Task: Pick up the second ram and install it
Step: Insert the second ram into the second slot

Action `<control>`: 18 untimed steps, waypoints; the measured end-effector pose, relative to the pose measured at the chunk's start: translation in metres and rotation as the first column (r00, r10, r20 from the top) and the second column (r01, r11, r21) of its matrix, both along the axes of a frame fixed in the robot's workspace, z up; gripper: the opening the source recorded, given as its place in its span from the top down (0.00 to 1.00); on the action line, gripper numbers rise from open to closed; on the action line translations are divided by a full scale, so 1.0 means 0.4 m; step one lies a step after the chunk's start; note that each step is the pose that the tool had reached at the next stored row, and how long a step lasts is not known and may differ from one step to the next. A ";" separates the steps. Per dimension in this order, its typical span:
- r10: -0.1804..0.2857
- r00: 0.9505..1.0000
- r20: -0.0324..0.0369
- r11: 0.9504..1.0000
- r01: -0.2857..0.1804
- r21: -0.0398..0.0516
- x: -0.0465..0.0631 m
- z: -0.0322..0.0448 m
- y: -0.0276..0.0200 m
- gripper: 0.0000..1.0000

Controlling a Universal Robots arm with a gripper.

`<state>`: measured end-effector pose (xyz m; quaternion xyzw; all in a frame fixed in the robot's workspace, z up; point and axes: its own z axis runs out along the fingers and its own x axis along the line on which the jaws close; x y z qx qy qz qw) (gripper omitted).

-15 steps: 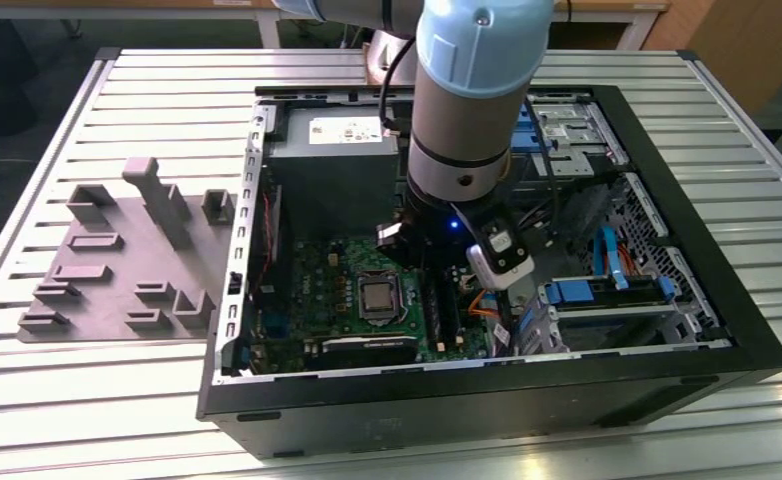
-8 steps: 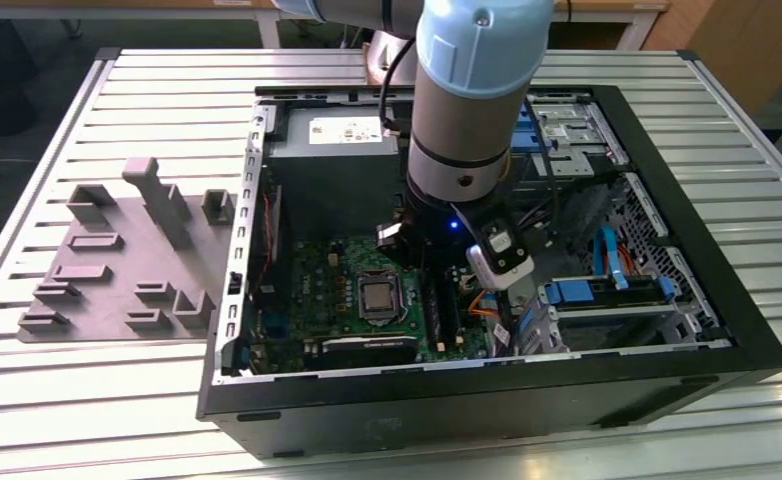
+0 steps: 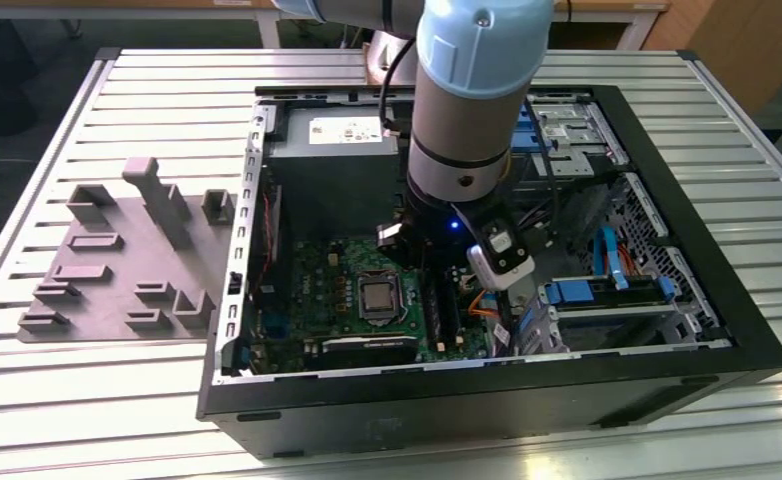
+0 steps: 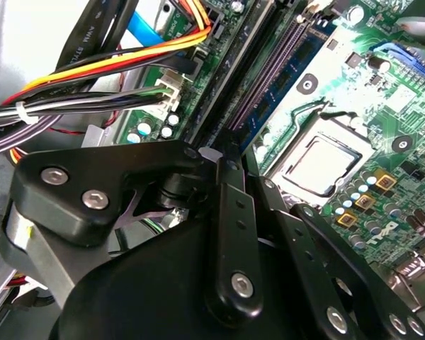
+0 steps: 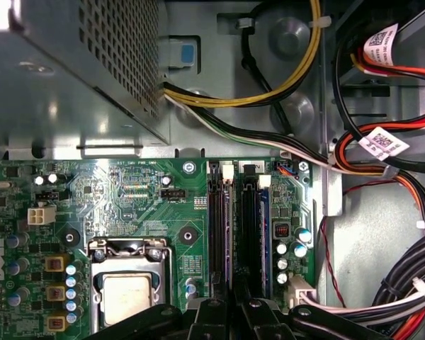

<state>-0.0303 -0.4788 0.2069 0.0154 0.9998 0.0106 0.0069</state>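
One arm reaching into an open computer case, its gripper down at the memory slots.

We see a slatted metal table (image 3: 44, 400) carrying the black case (image 3: 498, 400), with a grey moulded tray (image 3: 111, 260) beside it at the exterior view's left. The arm (image 3: 478, 80) comes down into the case over the green motherboard (image 3: 318, 280). In the first wrist view the board's processor socket (image 5: 127, 294) sits beside the long black slots. The second ram (image 5: 249, 234) stands edge-on among those slots, a thin dark stick. The gripper (image 5: 234, 312) is right at the stick's near end. We cannot tell whether it is clamped on the stick or apart.
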 end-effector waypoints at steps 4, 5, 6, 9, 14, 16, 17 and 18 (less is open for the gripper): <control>0.004 1.000 0.000 1.000 -0.004 0.000 0.001 0.000 0.000 0.86; 0.004 1.000 0.000 1.000 -0.004 0.000 0.001 0.000 0.001 0.86; 0.004 1.000 0.000 1.000 -0.004 0.000 0.001 0.000 0.001 0.86; 0.004 1.000 0.000 1.000 -0.004 -0.001 0.001 0.000 0.001 0.86; 0.005 1.000 0.000 1.000 -0.005 -0.001 0.002 0.000 0.002 0.86; 0.007 1.000 0.000 1.000 -0.007 -0.001 0.002 0.000 0.002 0.86; 0.007 1.000 0.000 1.000 -0.007 -0.002 0.002 0.000 0.002 0.86; 0.007 1.000 -0.001 1.000 -0.007 -0.001 0.002 -0.001 0.002 0.86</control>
